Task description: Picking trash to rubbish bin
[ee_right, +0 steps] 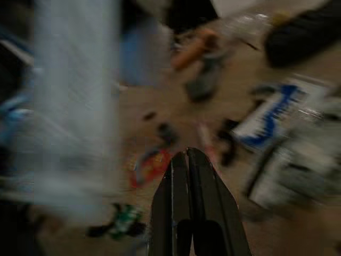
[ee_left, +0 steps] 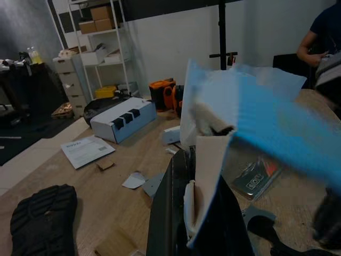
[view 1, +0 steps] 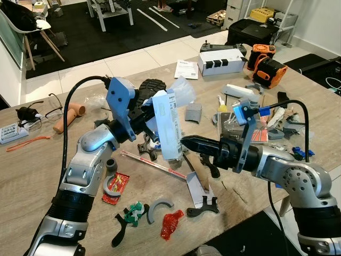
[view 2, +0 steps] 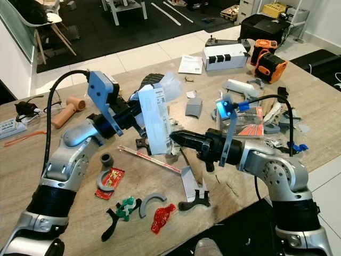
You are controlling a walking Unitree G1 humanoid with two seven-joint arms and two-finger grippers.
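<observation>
Left wrist view: jaws apparently clamp white packet [ee_left: 208,176].

Left claw [view 1: 152,118] with packet [view 1: 169,124] above table [view 1: 37,170]

The table [view 1: 32,170] is pale wood grain. A white packet [view 1: 169,125] with small black print sits beside clear bluish plastic. At seven o'clock lie a red-and-yellow sachet [view 1: 115,188], a green clip [view 1: 136,209] and a glossy red piece [view 1: 171,224]. At one o'clock stand an orange-and-black tool [view 1: 265,64] and a white box [view 1: 222,60].
</observation>
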